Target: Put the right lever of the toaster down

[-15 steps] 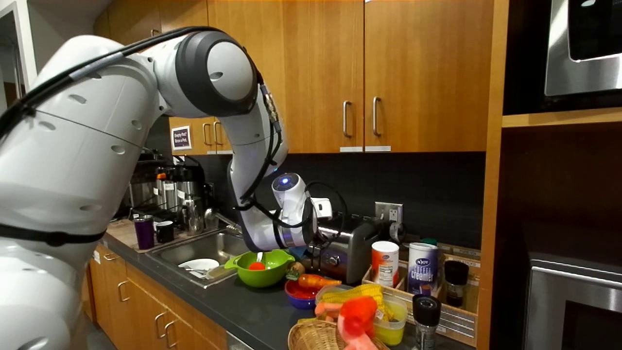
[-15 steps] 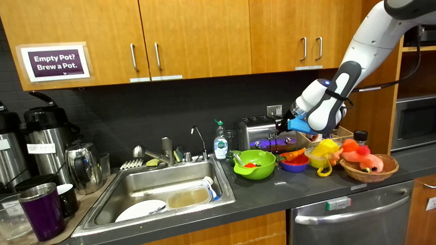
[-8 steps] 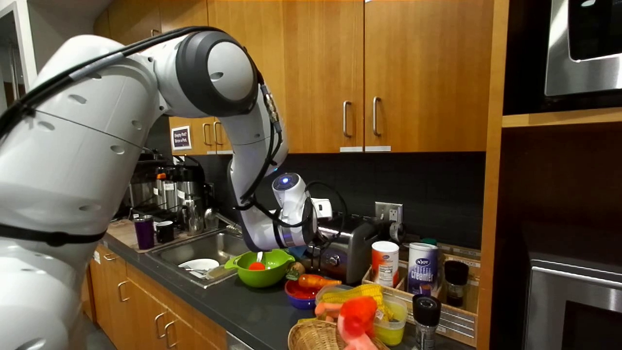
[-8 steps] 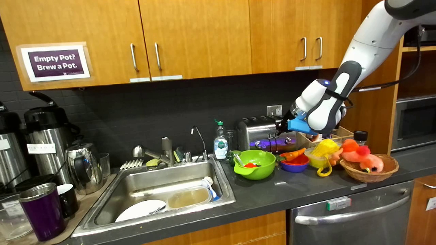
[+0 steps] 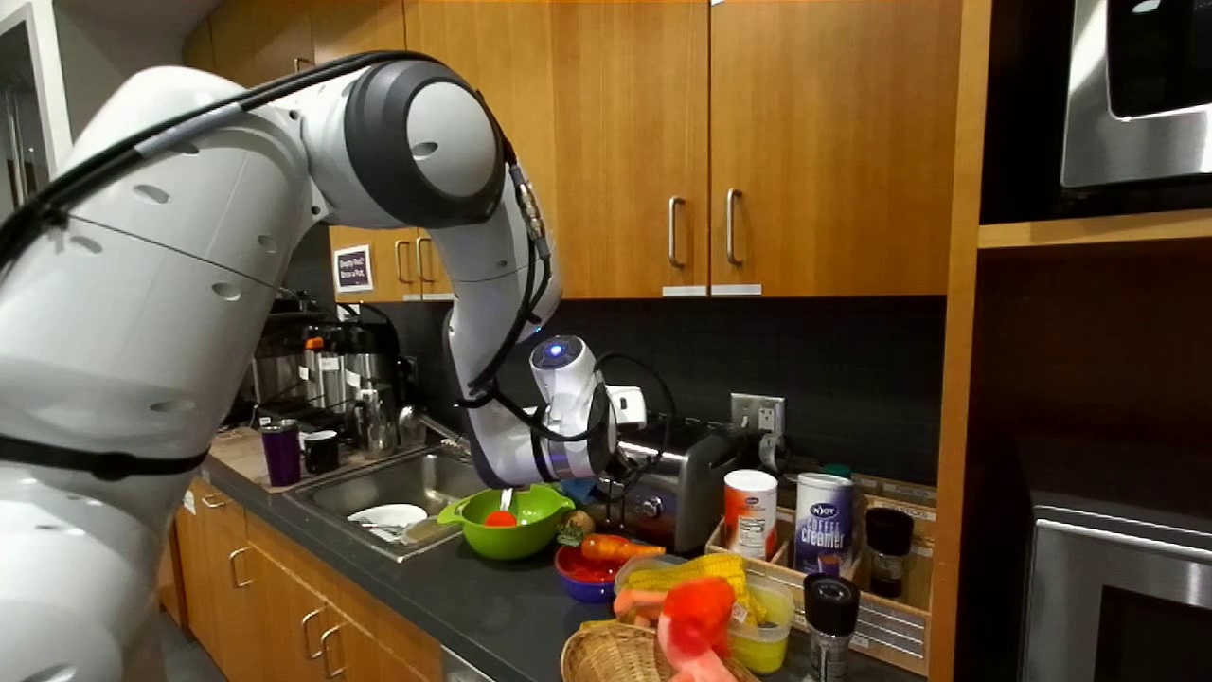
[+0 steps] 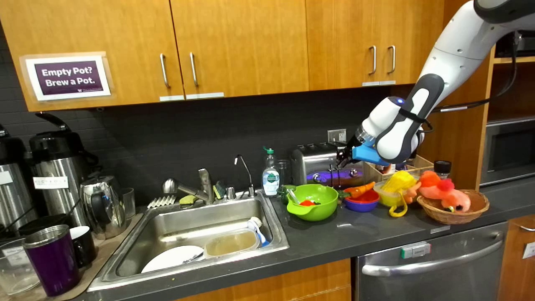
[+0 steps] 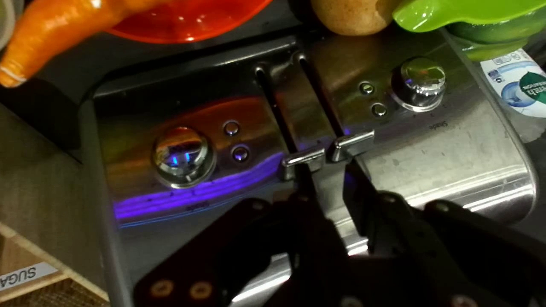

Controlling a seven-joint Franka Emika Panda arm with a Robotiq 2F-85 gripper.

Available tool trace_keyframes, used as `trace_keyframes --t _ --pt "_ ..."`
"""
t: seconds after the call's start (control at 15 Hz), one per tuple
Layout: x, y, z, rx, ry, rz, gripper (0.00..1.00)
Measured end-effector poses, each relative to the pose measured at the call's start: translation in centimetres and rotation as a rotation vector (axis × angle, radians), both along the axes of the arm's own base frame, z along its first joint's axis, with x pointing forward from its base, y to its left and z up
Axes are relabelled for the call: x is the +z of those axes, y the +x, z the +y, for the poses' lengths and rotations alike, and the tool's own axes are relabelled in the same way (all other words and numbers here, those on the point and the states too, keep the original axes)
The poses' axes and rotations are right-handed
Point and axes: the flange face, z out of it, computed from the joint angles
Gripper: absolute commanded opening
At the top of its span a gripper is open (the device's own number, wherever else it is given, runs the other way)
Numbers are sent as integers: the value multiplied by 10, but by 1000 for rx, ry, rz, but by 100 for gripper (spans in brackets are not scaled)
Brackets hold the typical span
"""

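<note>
The silver toaster [image 6: 310,164] stands against the back wall; in the wrist view it shows front-on and upside down. Its right lever [image 7: 309,156], on the left in that view, and its left lever [image 7: 356,143] both sit at the top end of their slots. My gripper [image 7: 327,167] is partly open above them, with only bare metal showing between its fingers. One fingertip overlaps the right lever, the other reaches the edge of the left lever; I cannot tell whether either touches. In an exterior view the gripper [image 6: 342,159] hides the levers.
In front of the toaster stand a green bowl [image 6: 313,205], a red bowl in a blue one with a carrot [image 6: 360,190], a corn toy [image 6: 399,182] in a tub, and a basket [image 6: 439,212] with a pink plush. A wooden organizer [image 7: 47,273] lies close beside the toaster.
The jaws have parted somewhat at the toaster front. The arm has hardly moved, and the toaster stays where it was.
</note>
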Motion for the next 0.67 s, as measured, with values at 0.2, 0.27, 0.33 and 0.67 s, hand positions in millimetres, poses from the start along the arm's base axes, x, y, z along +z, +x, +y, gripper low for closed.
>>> trace_keyframes --t 0.2,0.27,0.33,0.67 --pt "0 0 0 0 0 0 28" --pt "0 0 0 0 0 0 28" --pt "0 0 0 0 0 0 28" --pt "1 0 -2 4 -5 -10 71"
